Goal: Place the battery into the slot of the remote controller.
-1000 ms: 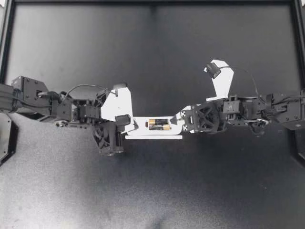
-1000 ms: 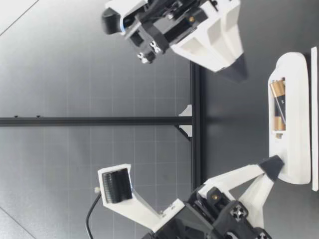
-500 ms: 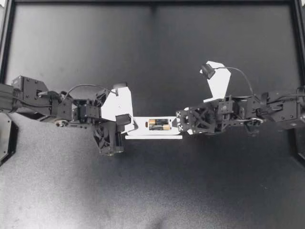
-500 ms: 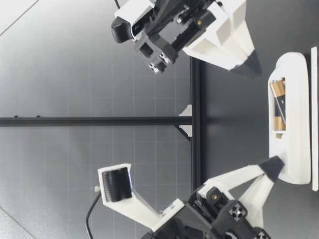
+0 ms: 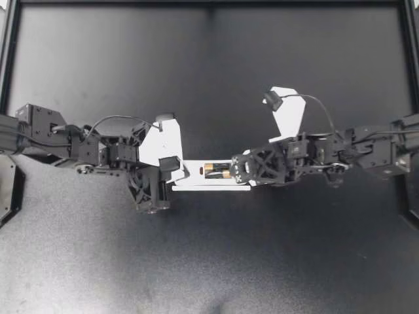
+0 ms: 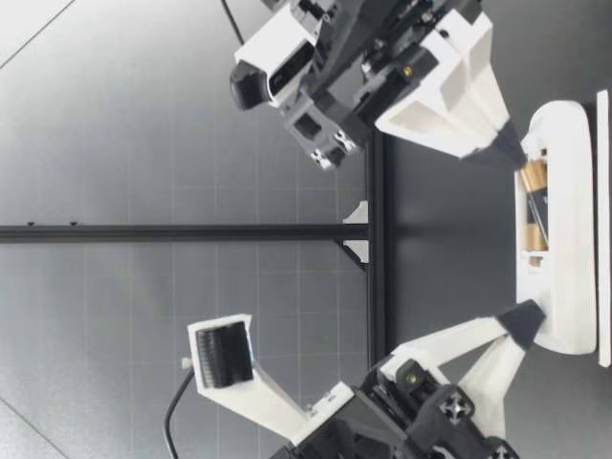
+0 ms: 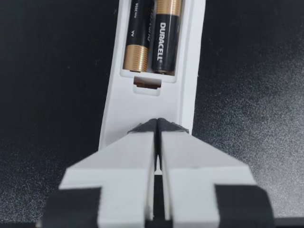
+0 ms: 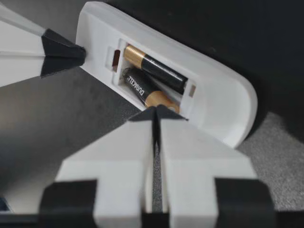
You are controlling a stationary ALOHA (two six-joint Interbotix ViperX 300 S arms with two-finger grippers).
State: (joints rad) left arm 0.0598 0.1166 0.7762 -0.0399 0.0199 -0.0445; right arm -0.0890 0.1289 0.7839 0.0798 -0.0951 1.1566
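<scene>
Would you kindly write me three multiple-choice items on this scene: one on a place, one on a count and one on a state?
1. Where are the batteries?
A. In the slot of the remote controller
B. Loose beside it
C. Held in the air

2. How many batteries show?
A. One
B. Two
C. Three

3. How does the right gripper stand?
A. Wide open
B. Shut, with nothing between its fingers
C. Shut on a battery

Answers:
1 A: both lie in the open compartment.
2 B: two lie side by side in each wrist view.
3 B: the right wrist view shows its fingers closed together, tips at a battery's end.
</scene>
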